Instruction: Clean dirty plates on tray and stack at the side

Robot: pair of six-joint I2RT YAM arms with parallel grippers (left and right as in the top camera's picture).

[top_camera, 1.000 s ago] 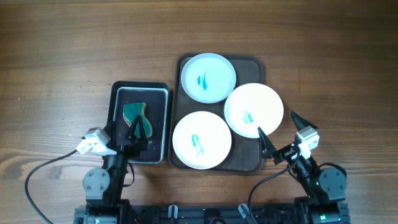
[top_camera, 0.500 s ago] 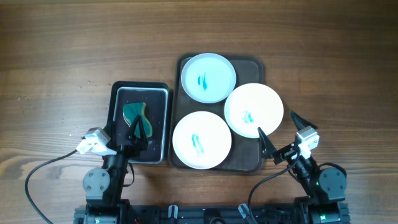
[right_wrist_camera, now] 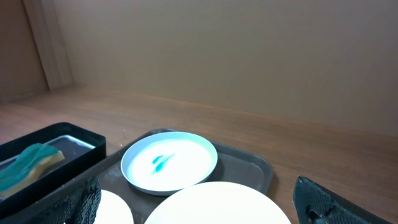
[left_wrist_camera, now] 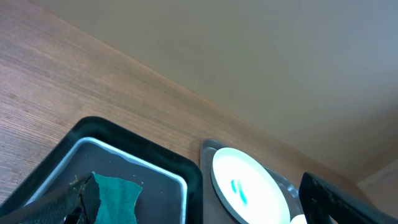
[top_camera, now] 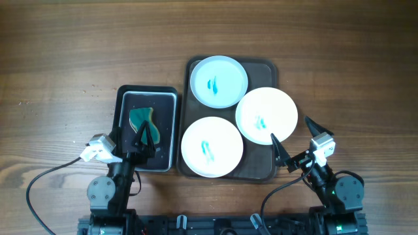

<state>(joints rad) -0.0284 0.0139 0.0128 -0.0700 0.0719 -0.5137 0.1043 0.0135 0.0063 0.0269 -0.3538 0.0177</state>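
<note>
Three plates lie on the dark brown tray (top_camera: 264, 70). The far plate (top_camera: 219, 81) is pale blue with a teal smear. The right plate (top_camera: 266, 115) and the near-left plate (top_camera: 211, 147) are white, each with a teal smear. My right gripper (top_camera: 294, 138) is open and empty at the tray's near right corner, beside the right plate. My left gripper (top_camera: 145, 138) is open over the black tray, near a teal sponge (top_camera: 140, 118). In the right wrist view the far plate (right_wrist_camera: 169, 163) lies beyond the right plate (right_wrist_camera: 217, 205), between my open fingers (right_wrist_camera: 199, 210).
A smaller black tray (top_camera: 121, 98) with a wet silvery basin holds the sponge, left of the brown tray. In the left wrist view I see it (left_wrist_camera: 130, 138), the sponge (left_wrist_camera: 117, 194) and the far plate (left_wrist_camera: 245, 186). Bare wooden table lies all around.
</note>
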